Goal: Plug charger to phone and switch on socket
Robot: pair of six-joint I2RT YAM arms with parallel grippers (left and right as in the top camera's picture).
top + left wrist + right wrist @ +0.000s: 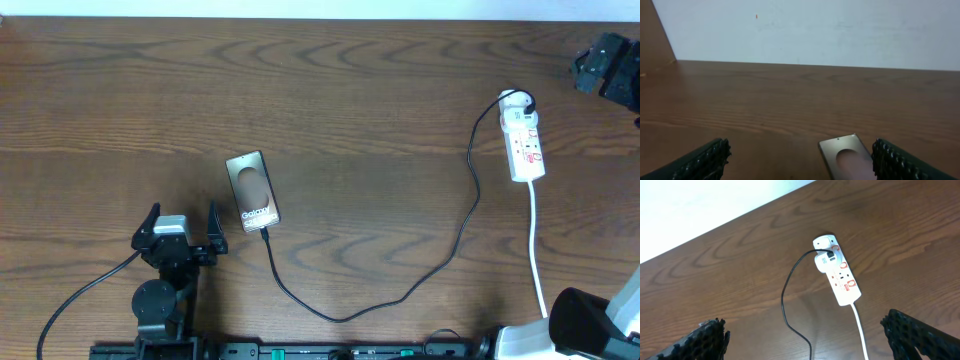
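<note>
The phone (252, 189) lies flat left of the table's centre, its white-lettered end toward the front. The charger cable (400, 298) runs from that end in a long curve to a white adapter on the socket (526, 143) at the far right. Its tip meets the phone's edge; I cannot tell how deep it sits. My left gripper (181, 222) is open and empty, just left of and in front of the phone. The left wrist view shows the phone (847, 157) by the right finger of the open left gripper (800, 162). My right gripper (807, 340) is open, high above the socket (837, 275) and the cable (785, 300).
The socket's white cord (538, 255) runs toward the front edge at the right. A bulky white and black part of the right arm (590, 320) fills the front right corner. My raised right gripper is at the far right edge. A pale wall borders the table's far side.
</note>
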